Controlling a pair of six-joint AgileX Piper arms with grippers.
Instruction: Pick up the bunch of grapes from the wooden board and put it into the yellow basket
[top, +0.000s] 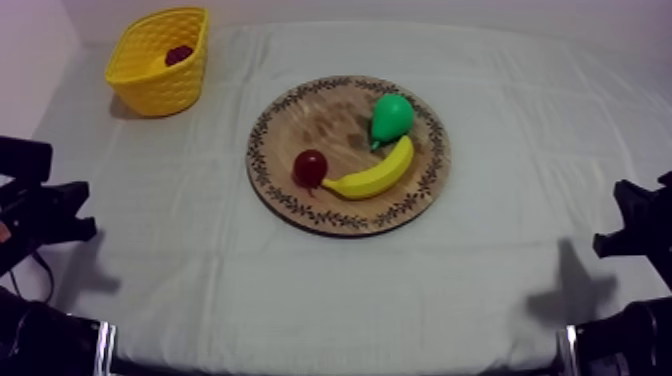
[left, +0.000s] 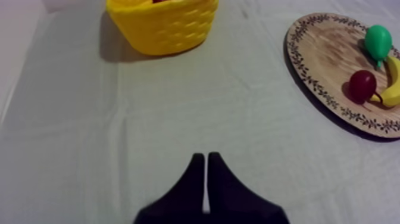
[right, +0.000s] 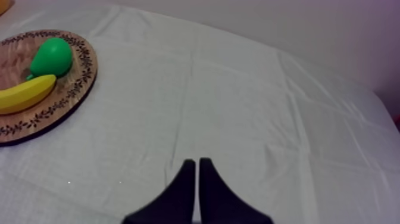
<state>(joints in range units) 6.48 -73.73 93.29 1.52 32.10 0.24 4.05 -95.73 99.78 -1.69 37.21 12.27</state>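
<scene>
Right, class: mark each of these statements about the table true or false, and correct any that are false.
1. The yellow basket stands on the wooden board. False: it stands on the cloth, apart from the board.
2. The banana lies on the board. True.
3. The left hand is open. False: its fingers lie together, shut.
4. The pear sits beside the banana. True.
5. The basket is empty. False: a dark red thing lies in it.

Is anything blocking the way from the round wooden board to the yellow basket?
Nothing visible: bare grey-white cloth lies between wooden board and yellow basket, which holds a dark red thing, perhaps the grapes.
</scene>
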